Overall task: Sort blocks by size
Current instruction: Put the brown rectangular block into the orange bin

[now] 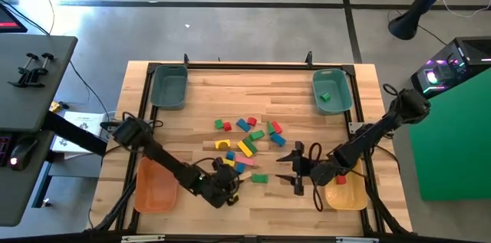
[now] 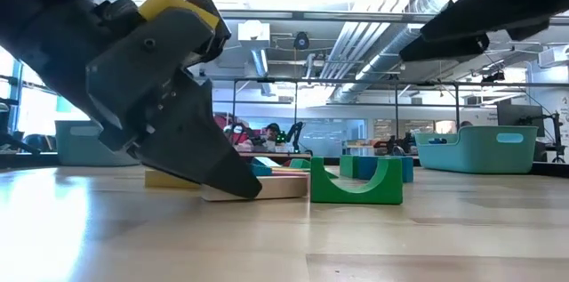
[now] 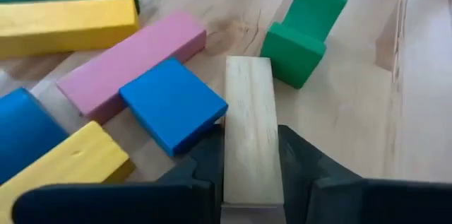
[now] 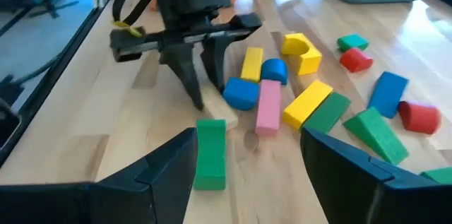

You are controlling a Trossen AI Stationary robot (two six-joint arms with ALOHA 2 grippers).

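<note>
The left hand (image 3: 251, 174) has its fingers set close on either long side of the natural wood bar (image 3: 248, 125), lying flat on the tabletop (image 3: 353, 111) just beside the blue block (image 3: 173, 100). The bar looks light, stiff and smooth, best pinched across its narrow width. Whether the fingers truly press it is hard to tell; the right hand (image 1: 298, 168) hovers wide open and empty nearby.

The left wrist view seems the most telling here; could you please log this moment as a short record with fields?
Left tool: fingers either side of the natural wood bar, which lies flat on the table
Beside the bar: blue block, pink bar, green arch
Right tool: open, hovering near the pile
Bins: green block in the teal bin; red block in the yellow bin
</note>
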